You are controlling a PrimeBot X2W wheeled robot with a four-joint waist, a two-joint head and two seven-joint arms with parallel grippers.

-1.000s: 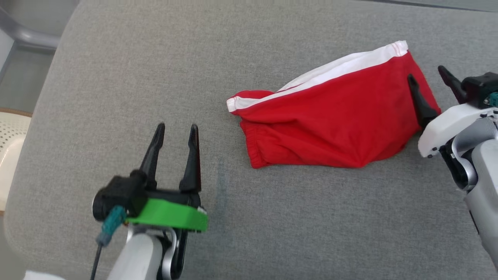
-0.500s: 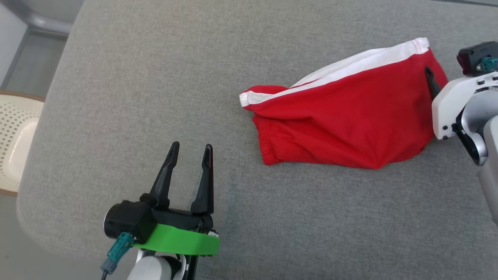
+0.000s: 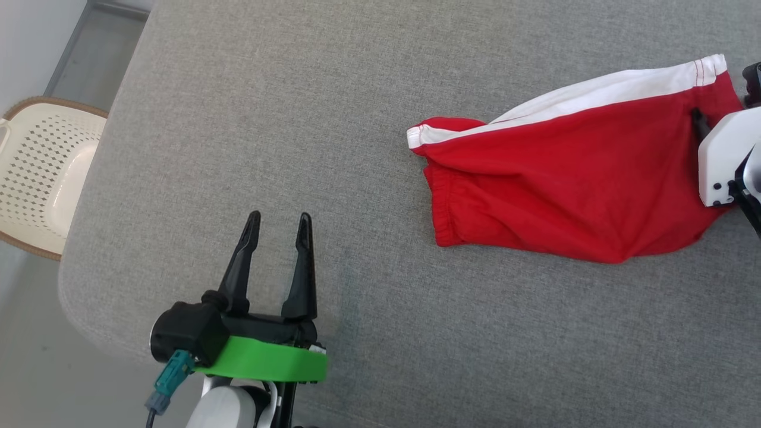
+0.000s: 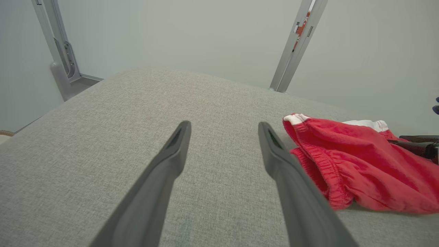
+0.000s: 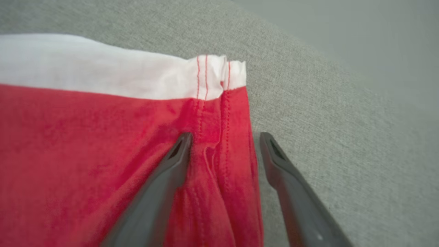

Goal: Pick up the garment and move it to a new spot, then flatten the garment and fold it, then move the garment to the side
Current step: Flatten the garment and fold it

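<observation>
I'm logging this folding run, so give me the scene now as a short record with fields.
garment: red shorts with a white stripe, rumpled on the grey cushion
left end effector: open, over bare cushion, apart from the shorts
right end effector: open, astride the shorts' hem, not closed
nearby: cream basket off the cushion's left edge
stage: shorts not yet lifted

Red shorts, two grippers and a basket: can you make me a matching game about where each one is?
1 red shorts
2 left gripper
3 right gripper
4 basket

A open, over bare grey cushion
B off the cushion's left edge
C lying rumpled on the cushion
D open, fingers either side of the shorts' hem

Pairs: 1-C, 2-A, 3-D, 4-B
</observation>
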